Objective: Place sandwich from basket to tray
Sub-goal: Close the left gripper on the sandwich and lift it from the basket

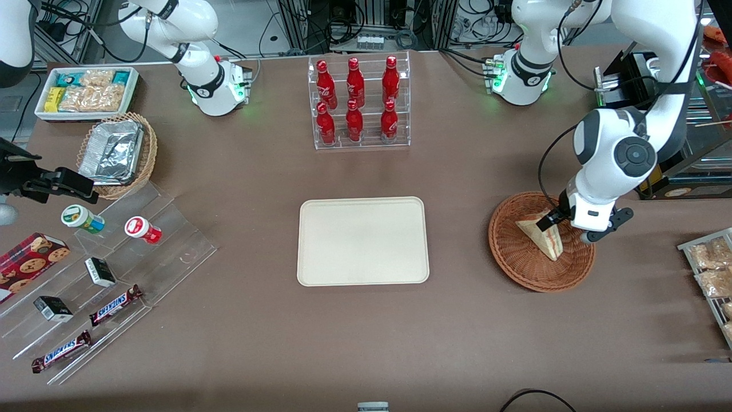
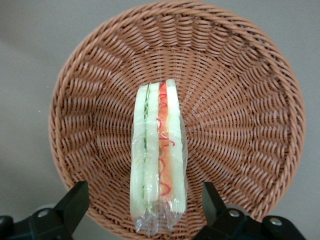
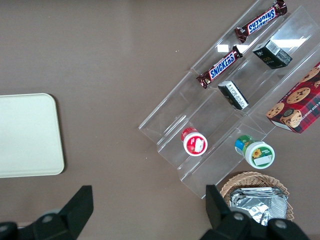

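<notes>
The sandwich [image 1: 542, 236], a clear-wrapped wedge with green and red filling lines, stands on edge in the reddish-brown wicker basket [image 1: 514, 266] toward the working arm's end of the table. My gripper [image 1: 569, 229] hangs low over the basket, open, with one black finger [image 2: 75, 201] on each side of the sandwich's [image 2: 157, 150] wrapped end and gaps between both fingers and the wrap. The basket's woven floor [image 2: 240, 100] and rim show in the wrist view. The cream tray [image 1: 363, 240] lies bare at the table's middle, beside the basket.
A clear rack of red bottles [image 1: 359, 103] stands farther from the camera than the tray. Toward the parked arm's end are an acrylic stepped shelf [image 1: 171, 246] with snacks, a pale basket of foil containers [image 1: 117, 151] and a white snack bin [image 1: 86, 91]. Packets [image 1: 712, 269] lie in a clear bin at the working arm's end.
</notes>
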Controlling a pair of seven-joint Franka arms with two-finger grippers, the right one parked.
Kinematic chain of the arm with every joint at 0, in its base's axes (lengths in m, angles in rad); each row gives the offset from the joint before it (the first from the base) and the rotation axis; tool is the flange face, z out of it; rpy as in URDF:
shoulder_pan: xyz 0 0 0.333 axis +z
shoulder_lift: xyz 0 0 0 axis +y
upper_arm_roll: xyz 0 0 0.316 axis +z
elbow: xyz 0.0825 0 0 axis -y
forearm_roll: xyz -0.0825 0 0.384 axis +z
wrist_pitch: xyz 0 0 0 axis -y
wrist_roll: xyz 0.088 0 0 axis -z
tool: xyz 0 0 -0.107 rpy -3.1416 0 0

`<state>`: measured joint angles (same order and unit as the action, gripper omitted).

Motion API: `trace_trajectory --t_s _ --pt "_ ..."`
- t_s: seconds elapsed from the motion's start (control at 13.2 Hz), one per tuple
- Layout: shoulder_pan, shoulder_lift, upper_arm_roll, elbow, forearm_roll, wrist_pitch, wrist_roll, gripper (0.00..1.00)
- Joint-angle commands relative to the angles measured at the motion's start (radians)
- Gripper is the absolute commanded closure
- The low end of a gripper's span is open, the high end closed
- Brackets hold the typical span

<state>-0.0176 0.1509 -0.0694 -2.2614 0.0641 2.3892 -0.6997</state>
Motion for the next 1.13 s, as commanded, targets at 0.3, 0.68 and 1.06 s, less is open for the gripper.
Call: trace_trajectory --t_s 0.3,0.68,1.06 --pt "-0.002 0.056 -0.001 -0.024 0.013 0.108 -0.058 0.00" --pt "-0.004 0.102 -0.004 -0.026 0.003 0.136 -0.092 0.39" --pt "-0.018 0.098 -0.010 -0.007 0.017 0.101 -0.090 1.00"
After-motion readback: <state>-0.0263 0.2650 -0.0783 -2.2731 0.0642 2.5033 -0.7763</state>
